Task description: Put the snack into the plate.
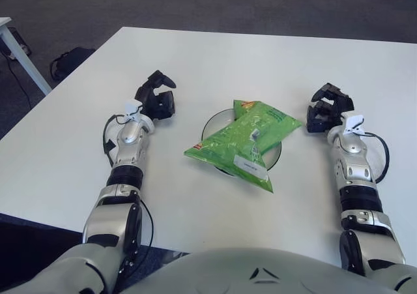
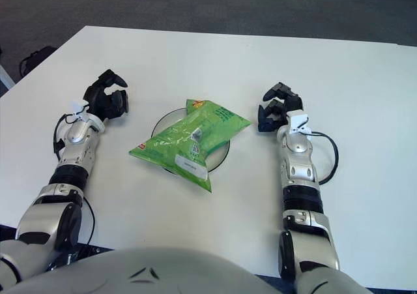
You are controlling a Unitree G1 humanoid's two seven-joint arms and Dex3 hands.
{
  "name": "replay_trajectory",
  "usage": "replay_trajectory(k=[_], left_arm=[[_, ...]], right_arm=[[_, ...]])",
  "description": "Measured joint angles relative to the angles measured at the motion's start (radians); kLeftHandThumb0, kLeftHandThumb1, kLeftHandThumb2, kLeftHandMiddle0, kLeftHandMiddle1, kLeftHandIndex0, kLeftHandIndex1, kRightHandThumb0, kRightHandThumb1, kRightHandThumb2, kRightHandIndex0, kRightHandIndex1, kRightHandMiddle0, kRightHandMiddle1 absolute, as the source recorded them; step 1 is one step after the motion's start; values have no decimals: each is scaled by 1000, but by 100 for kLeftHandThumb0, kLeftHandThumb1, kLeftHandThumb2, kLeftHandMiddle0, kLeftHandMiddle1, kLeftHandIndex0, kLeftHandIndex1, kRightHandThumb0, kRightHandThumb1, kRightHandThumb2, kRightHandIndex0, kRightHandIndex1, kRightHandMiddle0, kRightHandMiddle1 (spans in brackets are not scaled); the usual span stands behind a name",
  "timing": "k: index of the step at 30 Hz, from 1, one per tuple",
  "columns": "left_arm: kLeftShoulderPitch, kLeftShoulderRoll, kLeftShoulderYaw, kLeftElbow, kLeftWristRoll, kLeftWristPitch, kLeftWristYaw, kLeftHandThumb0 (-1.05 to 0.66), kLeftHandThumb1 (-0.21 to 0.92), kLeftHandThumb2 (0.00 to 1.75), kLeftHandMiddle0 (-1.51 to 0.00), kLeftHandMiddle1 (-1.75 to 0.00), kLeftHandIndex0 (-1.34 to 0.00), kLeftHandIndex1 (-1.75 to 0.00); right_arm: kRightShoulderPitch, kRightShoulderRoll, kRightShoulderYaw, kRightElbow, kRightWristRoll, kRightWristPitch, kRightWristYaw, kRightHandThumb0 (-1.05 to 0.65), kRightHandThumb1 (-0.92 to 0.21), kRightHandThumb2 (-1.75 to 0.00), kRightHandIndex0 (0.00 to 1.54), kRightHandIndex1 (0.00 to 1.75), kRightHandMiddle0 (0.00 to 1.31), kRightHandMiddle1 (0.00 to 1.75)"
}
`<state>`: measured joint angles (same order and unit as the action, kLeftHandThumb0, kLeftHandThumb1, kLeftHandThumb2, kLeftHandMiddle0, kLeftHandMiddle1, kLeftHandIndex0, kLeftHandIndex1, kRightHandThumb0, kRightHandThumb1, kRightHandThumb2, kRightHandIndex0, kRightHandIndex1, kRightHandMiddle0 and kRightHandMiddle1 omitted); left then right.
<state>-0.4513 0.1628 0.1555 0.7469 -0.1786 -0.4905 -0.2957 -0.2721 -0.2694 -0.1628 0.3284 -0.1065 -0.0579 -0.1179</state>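
Snack (image 1: 249, 141) overhangs plate (image 1: 210, 123) — left robot hand (image 1: 156, 98), right robot hand (image 1: 328, 106) flank, loosely curled, empty

Setting: office or lab room. Evidence: plain white tabletop (image 1: 260, 53); dark grey carpet floor (image 1: 195, 4); black bag (image 1: 68, 60) on floor beyond tabletop's far-left corner; white table leg (image 1: 23, 58).

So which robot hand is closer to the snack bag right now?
Right. The right robot hand shows just beyond the snack bag's right corner; the left robot hand shows farther off, up-left of it.
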Motion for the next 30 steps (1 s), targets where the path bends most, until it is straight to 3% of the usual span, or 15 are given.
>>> replay_trajectory(k=[6,11,13,16,30], left_arm=[[2,1,0,-2,0,2,0,-43,49,110,-121,-175,-48,-175],[3,1,-1,-2,1,2,0,-43,49,110,-122,-175,-48,-175],[2,1,-2,-2,2,2,0,-43,49,110,-122,-175,-48,-175],[2,0,-3,-3,2,2,0,-43,49,110,-122,-175,-48,-175],[0,-2,-3,-2,0,-3,-11,-43,48,111,-125,-175,-48,-175]], right_arm=[[45,-5,55,-39,-100,19,-69,-1,8,-175,88,175,73,169],[58,-6,72,-51,-122,17,-96,-1,8,-175,88,175,74,169],[61,-6,72,-51,-121,14,-102,-32,-8,-159,116,175,73,172],[65,-7,68,-50,-115,7,-103,-46,-16,-150,130,175,71,174],[84,3,35,-53,-66,-17,-96,-51,-24,-141,136,175,68,175]])
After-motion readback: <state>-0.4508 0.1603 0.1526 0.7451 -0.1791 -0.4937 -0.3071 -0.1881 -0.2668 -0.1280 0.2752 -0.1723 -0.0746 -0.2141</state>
